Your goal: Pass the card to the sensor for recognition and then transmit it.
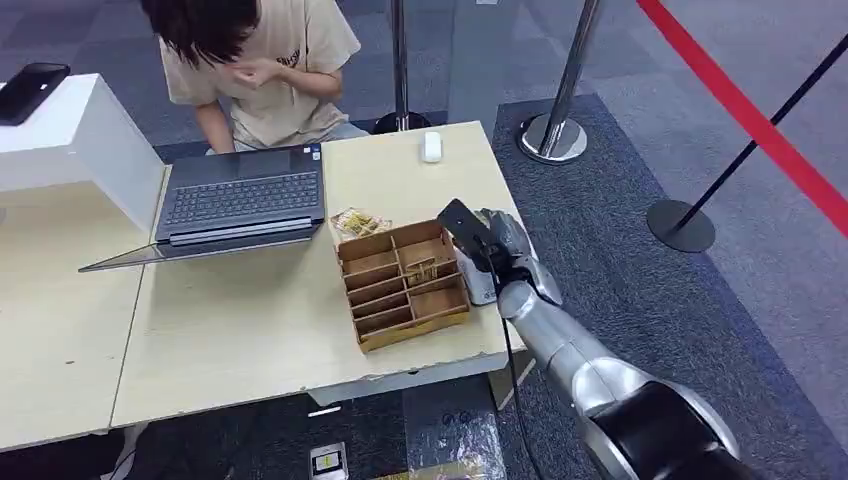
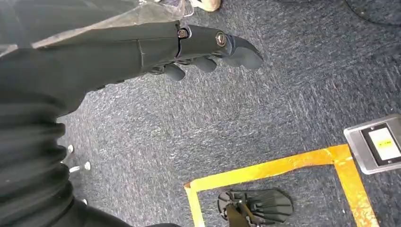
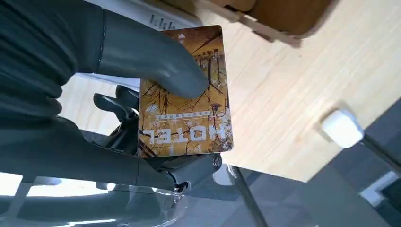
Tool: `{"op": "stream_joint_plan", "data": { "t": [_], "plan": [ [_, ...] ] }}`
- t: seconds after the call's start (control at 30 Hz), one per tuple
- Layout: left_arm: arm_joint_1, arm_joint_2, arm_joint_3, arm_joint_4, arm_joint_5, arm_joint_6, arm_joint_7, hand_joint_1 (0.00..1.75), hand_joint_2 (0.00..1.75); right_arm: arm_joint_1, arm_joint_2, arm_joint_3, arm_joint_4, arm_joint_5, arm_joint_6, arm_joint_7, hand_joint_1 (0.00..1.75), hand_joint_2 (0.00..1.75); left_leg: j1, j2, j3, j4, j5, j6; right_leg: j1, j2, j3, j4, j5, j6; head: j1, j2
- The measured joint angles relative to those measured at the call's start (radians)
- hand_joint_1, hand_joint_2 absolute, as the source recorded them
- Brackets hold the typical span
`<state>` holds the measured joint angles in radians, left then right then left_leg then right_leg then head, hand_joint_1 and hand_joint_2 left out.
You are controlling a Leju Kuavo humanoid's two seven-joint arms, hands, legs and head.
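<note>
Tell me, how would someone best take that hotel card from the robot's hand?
By the free half of the card, the end printed HOTEL, pinching its two flat faces. The right hand has its thumb pressed on the other half, with fingers behind, so I'd come from the uncovered edge.

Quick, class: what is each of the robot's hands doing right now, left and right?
Left hand: holds nothing, fingers loosely apart, hanging above the carpet.
Right hand: holds the hotel card, thumb pressed on its face, above the table.

Laptop (image 1: 243,200) left of divided box (image 1: 402,283) (mouse (image 1: 431,146) behind).
</note>
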<state>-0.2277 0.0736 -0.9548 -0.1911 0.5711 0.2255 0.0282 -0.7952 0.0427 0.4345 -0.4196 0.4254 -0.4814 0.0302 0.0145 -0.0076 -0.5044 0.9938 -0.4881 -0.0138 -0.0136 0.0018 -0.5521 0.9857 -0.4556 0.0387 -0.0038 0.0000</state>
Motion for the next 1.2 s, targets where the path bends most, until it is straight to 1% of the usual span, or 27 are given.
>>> {"op": "stream_joint_plan", "data": {
  "t": [0.23,0.37,0.53,0.63,0.9,1.2],
  "plan": [
    [0.002,0.002,0.000,0.000,0.020,0.006,-0.001,0.00,1.75,0.060,-0.021,-0.002,0.009,-0.025,-0.006,0.000,1.75,1.75,0.000,0.000,0.000,0.000,0.000,0.000,0.000,0.000,0.000,0.000,0.000,0.000,0.000,0.000],
    [0.003,0.005,0.000,0.002,0.023,0.008,-0.002,0.00,1.75,0.066,-0.036,-0.003,0.013,-0.024,-0.005,0.001,1.75,1.75,0.000,0.000,0.000,0.000,0.000,0.000,0.000,0.000,0.000,0.000,0.000,0.000,0.000,0.000],
    [0.003,0.006,0.000,0.002,0.032,0.014,-0.002,0.00,1.75,0.074,-0.052,-0.003,0.014,-0.022,-0.010,0.033,1.75,1.75,0.000,0.000,0.001,0.000,0.000,0.000,0.000,0.000,0.000,0.000,0.000,0.000,0.000,0.000],
    [0.003,0.006,0.000,0.003,0.033,0.016,-0.002,0.00,1.75,0.085,-0.062,-0.009,0.015,-0.024,-0.017,0.037,1.75,1.75,0.000,0.000,0.001,0.000,0.000,0.000,0.000,0.000,0.000,0.000,0.000,0.000,0.000,0.000],
    [0.005,0.006,0.000,0.003,0.035,0.016,-0.002,0.00,1.75,0.104,-0.073,-0.021,0.018,-0.022,-0.027,0.022,1.75,1.75,0.000,0.001,0.001,0.000,0.000,0.000,0.000,0.000,0.001,0.000,0.000,0.000,0.000,0.000],
    [0.021,0.006,0.000,0.003,0.037,0.019,-0.002,0.00,1.75,0.127,-0.071,-0.023,0.018,-0.024,-0.040,0.000,1.75,1.75,0.000,0.001,0.004,0.000,0.000,0.000,0.000,0.000,0.004,0.000,0.000,0.000,0.000,0.000]
  ]
}}
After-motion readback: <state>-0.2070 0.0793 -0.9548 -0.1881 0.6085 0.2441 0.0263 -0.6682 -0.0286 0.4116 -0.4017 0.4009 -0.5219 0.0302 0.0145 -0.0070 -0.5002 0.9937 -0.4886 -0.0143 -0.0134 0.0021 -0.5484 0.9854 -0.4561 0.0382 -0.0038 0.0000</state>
